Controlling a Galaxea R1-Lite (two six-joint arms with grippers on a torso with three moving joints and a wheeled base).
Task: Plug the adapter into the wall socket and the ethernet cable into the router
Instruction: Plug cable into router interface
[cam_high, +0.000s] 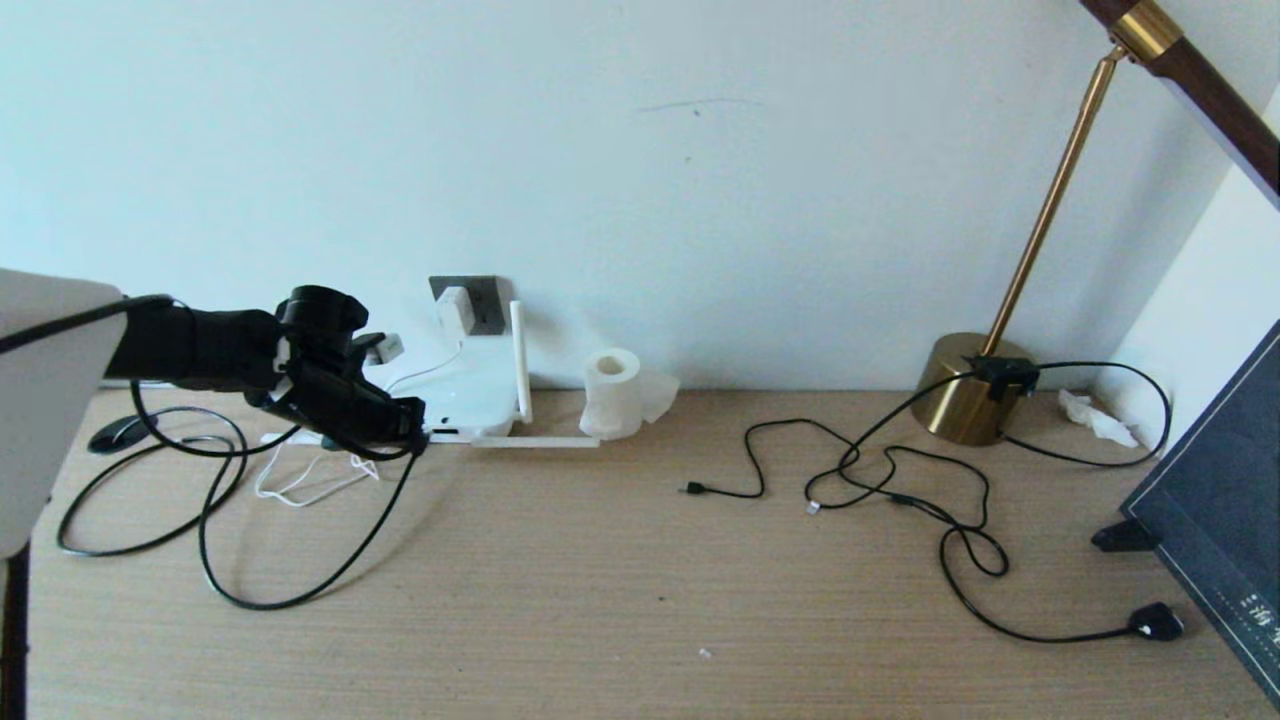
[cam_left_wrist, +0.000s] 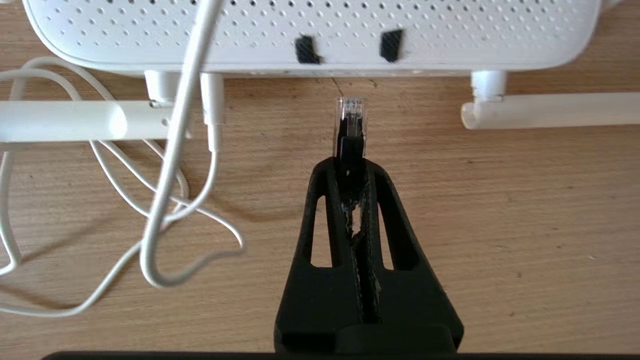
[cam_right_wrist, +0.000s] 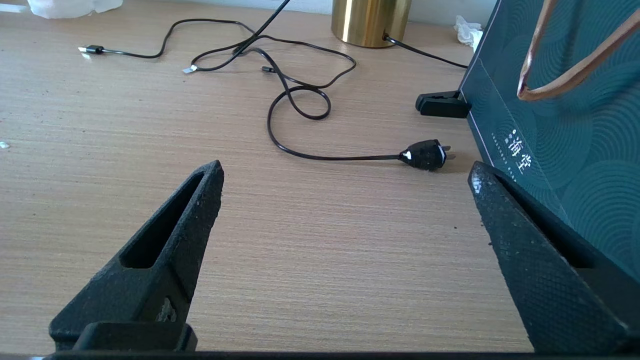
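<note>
Holding the ethernet cable (cam_left_wrist: 350, 132) by its clear plug, the left gripper (cam_left_wrist: 350, 167) sits low over the table (cam_high: 640, 580) at about 9 o'clock in the head view. Its jaws are squeezed tight on the plug. The plug tip points at the router (cam_left_wrist: 310, 35) and is close to it but not touching; two dark patches show just ahead. The adapter (cam_high: 452, 312) is already in the wall socket (cam_high: 484, 300), at 10 o'clock behind the router. Its white cord (cam_left_wrist: 165, 200) loops on the table beside the gripper. The right gripper (cam_right_wrist: 345, 200) hangs over bare table near a black lamp plug (cam_right_wrist: 425, 154), its jaws wide apart and holding nothing.
</note>
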